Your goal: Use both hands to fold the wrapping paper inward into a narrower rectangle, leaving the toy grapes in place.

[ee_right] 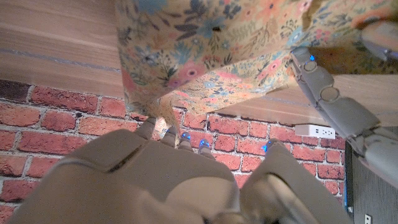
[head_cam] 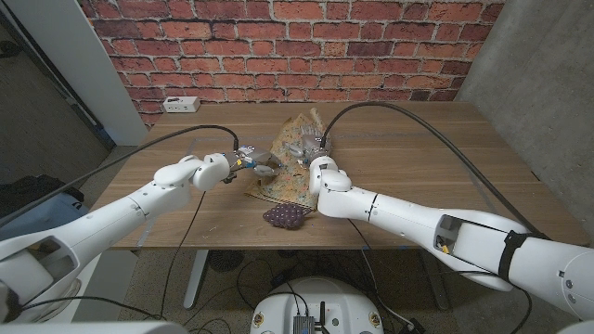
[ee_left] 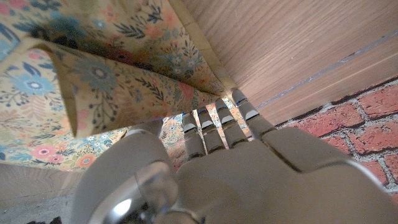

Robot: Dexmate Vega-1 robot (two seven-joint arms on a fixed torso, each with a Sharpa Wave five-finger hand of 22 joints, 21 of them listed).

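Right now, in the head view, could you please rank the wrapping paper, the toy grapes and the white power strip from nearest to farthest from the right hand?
1. Wrapping paper: the right hand is on it, mid-table.
2. Toy grapes: near table edge, beside the right forearm.
3. White power strip: far left corner, by the brick wall.

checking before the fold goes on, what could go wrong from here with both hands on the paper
1. The toy grapes sit at the near end of the wrapping paper; lifting or tugging the sheet could shift them.
2. The left hand and right hand are both at the paper; uneven pulls could skew or tear the fold.
3. The raised flap looks curled in the left wrist view, so it may crease crookedly.
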